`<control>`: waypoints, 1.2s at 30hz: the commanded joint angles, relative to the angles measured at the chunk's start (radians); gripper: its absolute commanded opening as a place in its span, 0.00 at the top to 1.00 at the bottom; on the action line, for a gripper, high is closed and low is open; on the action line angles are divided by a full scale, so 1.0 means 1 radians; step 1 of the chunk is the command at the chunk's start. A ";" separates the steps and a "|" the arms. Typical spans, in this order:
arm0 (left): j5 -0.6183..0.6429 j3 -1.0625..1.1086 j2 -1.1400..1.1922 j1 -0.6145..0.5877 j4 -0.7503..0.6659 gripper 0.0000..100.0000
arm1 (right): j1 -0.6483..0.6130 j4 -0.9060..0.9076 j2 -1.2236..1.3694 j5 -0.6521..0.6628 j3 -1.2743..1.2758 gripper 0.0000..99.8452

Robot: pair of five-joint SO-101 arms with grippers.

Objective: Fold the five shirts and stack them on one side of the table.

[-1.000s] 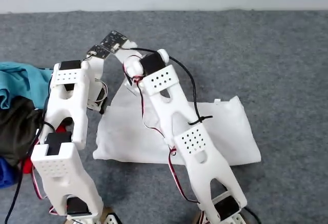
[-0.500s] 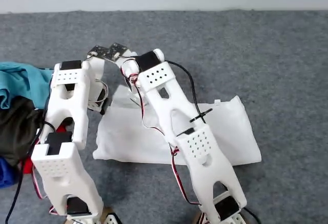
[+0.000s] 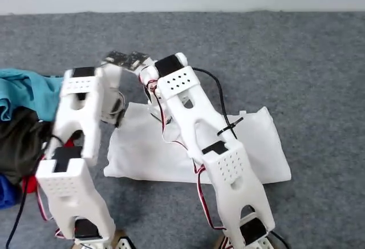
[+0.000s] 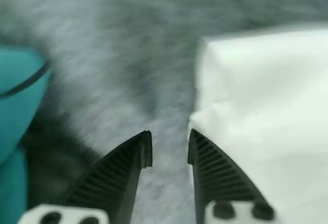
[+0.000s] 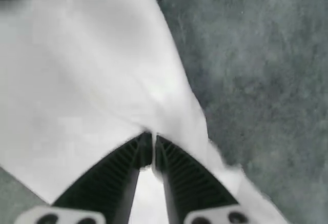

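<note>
A white shirt (image 3: 256, 141) lies folded flat on the grey table (image 3: 296, 61), partly under the right arm (image 3: 194, 112). In the right wrist view my right gripper (image 5: 151, 149) is shut on a raised fold of the white shirt (image 5: 77, 80) near its edge. My left gripper (image 4: 169, 149) hangs open over bare grey surface, with nothing between its fingers. The white shirt's corner (image 4: 256, 106) lies right beside one fingertip (image 4: 197, 147). The left arm (image 3: 80, 106) stands by the shirt's left end.
A heap of unfolded shirts sits at the table's left edge: teal (image 3: 23, 89), dark (image 3: 20, 141), red (image 3: 28, 183) and blue (image 3: 5, 192). The teal shirt (image 4: 15, 90) lies close to the left gripper. Bare grey table stretches to the right and back.
The shirt's raised back-left corner has come down flatter as the right arm shifted slightly right. The left arm has moved a little and shows blurred.
</note>
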 commanded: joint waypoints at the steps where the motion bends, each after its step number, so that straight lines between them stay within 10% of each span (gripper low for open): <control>1: 0.006 -0.007 -0.043 0.008 0.002 0.87 | 0.004 0.042 -0.084 0.035 -0.003 0.99; 36: 0.196 -0.194 -0.052 -0.216 0.000 0.87 | -0.087 0.042 -0.206 0.041 0.287 0.99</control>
